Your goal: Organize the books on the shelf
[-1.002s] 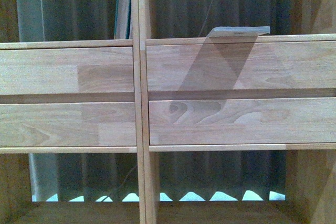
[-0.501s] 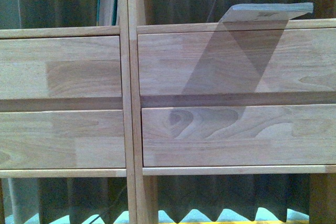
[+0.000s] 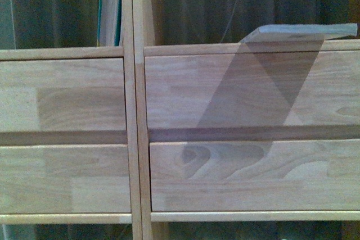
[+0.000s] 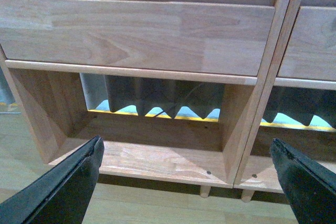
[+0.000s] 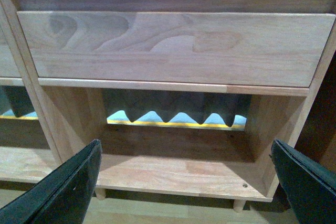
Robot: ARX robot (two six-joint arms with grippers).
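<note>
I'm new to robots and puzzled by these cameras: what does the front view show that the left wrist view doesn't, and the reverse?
Only the front view: a teal book standing against the divider and a thin book lying flat above the right drawers. Only the left wrist view: the open left gripper, the bottom compartment, the floor. Both: wooden drawer fronts of the shelf.

shelf [image 3: 135,139] closer, lower in view
</note>
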